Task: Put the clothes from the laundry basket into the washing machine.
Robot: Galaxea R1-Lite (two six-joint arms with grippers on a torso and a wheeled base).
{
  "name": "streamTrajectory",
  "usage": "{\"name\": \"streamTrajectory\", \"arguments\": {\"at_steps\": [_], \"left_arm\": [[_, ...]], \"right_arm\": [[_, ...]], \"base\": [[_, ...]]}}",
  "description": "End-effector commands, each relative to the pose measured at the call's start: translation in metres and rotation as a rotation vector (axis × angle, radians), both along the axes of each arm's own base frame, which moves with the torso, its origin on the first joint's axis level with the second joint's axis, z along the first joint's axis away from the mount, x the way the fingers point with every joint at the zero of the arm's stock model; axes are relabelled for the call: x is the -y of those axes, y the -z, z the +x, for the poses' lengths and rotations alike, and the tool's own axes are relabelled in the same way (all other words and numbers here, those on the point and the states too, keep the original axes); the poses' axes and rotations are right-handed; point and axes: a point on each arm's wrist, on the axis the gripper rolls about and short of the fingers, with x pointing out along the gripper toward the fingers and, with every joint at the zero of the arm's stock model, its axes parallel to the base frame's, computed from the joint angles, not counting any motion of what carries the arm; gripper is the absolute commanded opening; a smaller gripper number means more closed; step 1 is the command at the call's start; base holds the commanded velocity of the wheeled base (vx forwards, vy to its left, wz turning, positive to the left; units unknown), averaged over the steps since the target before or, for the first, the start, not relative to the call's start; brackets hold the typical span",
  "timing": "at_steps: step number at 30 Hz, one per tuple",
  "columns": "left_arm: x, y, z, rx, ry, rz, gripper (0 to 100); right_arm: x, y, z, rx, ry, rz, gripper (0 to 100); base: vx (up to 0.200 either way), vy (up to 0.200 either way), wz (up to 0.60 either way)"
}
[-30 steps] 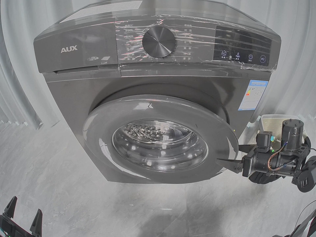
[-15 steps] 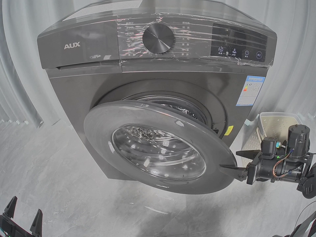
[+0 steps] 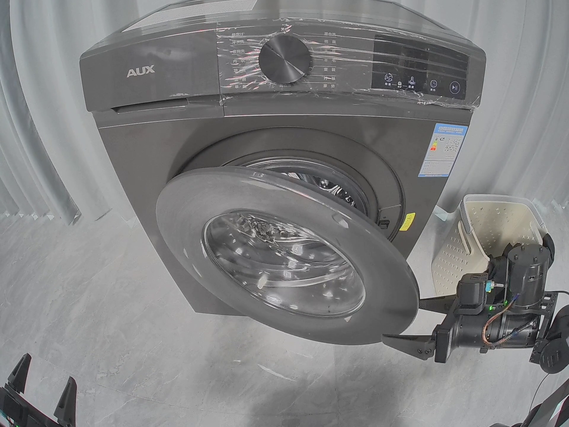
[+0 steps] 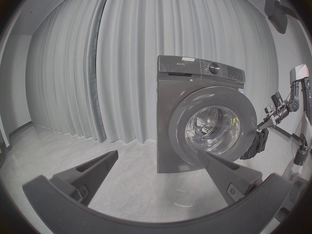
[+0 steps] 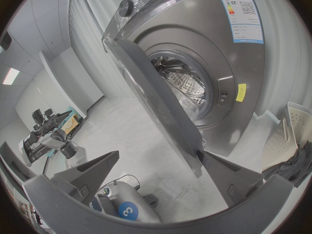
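- The door [image 3: 284, 256] of the washing machine [image 3: 284, 120] stood partly open; the drum [image 5: 185, 82] showed no garment.
- Loading appeared not yet begun: the clothes [image 5: 292, 169], dark and crumpled, lay at the perforated cream laundry basket [image 3: 474, 232] just beside the machine.
- Right hand [image 3: 403, 320]: fingers apart, one against the door's edge.
- Left hand [image 3: 46, 370]: fingers apart, empty.

The washing machine [image 3: 284, 137] is set on the floor [image 3: 118, 327], with the curtain [image 3: 47, 90] behind it. Its door [image 3: 284, 256] is held open in front. The laundry basket [image 3: 504, 220] is set just right of the machine, and clothes [image 5: 292, 169] are hung on its side. The door's right edge is found between the right gripper's [image 3: 406, 322] fingers.
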Motion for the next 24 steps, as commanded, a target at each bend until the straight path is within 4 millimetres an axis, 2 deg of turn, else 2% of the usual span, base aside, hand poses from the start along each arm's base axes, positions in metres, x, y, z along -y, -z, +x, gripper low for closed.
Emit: {"name": "streamTrajectory", "arguments": {"at_steps": [1, 3, 6, 10, 14, 16, 18, 22, 24], "left_arm": [[0.000, 0.005, 0.000, 0.001, 0.000, 0.000, 100], [0.000, 0.005, 0.000, 0.001, 0.000, 0.000, 100], [0.000, 0.005, 0.000, -0.001, 0.000, 0.001, 100], [0.000, 0.005, 0.000, -0.001, 0.000, 0.001, 100], [0.000, 0.005, 0.000, 0.001, 0.000, 0.001, 100], [0.000, 0.005, 0.000, 0.001, 0.000, 0.001, 100], [0.000, 0.005, 0.000, 0.001, 0.000, 0.001, 100], [0.000, 0.005, 0.000, 0.001, 0.000, 0.001, 100], [0.000, 0.005, 0.000, -0.001, 0.000, 0.001, 100]], "right_arm": [[0.003, -0.009, -0.021, 0.044, -0.037, 0.026, 100], [0.005, -0.015, -0.024, 0.067, -0.030, 0.041, 100], [0.013, -0.034, -0.033, 0.152, -0.016, 0.095, 100], [0.027, -0.069, -0.041, 0.263, 0.046, 0.211, 100], [0.035, -0.086, -0.035, 0.275, 0.129, 0.283, 100], [0.043, -0.085, -0.029, 0.272, 0.189, 0.274, 100], [0.054, -0.066, -0.009, 0.204, 0.305, 0.212, 100], [0.055, -0.043, 0.003, 0.148, 0.350, 0.117, 100], [0.056, -0.034, 0.007, 0.118, 0.377, 0.086, 100]], "base": [[0.000, 0.000, 0.00], [0.000, 0.000, 0.00], [0.000, 0.000, 0.00], [0.000, 0.000, 0.00], [0.000, 0.000, 0.00], [0.000, 0.000, 0.00], [0.000, 0.000, 0.00], [0.000, 0.000, 0.00], [-0.200, 0.000, 0.00]]}}
